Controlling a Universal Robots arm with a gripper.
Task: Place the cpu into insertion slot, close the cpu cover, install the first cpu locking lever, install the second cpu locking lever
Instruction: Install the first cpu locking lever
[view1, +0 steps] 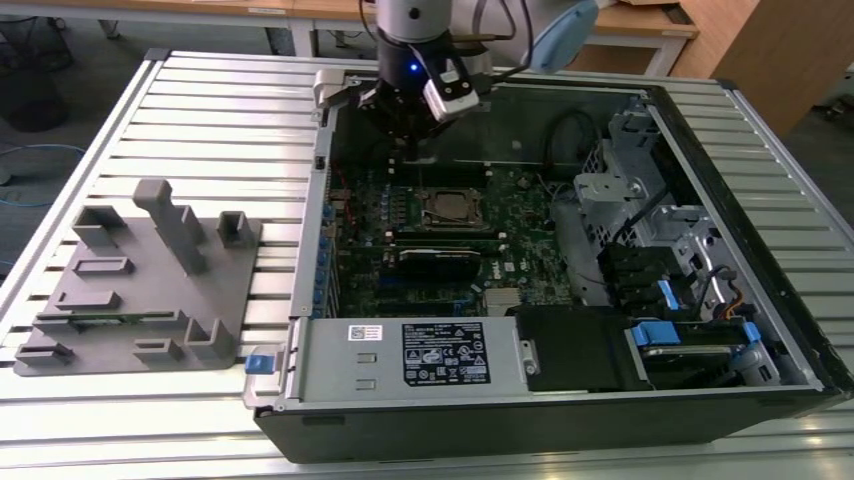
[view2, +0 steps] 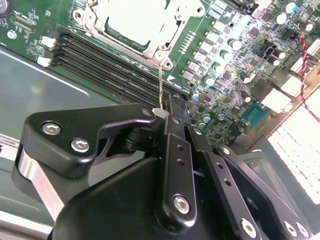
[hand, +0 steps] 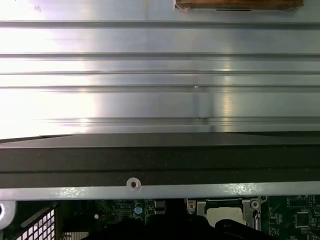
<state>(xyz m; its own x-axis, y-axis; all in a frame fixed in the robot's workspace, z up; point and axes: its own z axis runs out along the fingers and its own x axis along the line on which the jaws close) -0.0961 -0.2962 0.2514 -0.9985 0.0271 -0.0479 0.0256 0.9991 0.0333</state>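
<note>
Grip check: gripper (view2: 167, 120) clenched on free end of thin wire cpu locking lever (view2: 159, 82), far from its socket-corner hinge, presumably for leverage. The cpu (view2: 132, 17) sits in insertion slot (view1: 423, 212), cpu cover (view2: 159, 47) apparently flat over it.

The insertion slot (view1: 451, 208) lies open above, drive cage (view1: 607, 195) standing near.

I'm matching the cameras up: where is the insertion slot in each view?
Exterior view: insertion slot mid-board, just in front of the gripper.
Second wrist view: insertion slot beyond the gripper, beside the long black slots.
First wrist view: insertion slot just past the case wall.
Shared landmark: the green circuit board around it.
</note>
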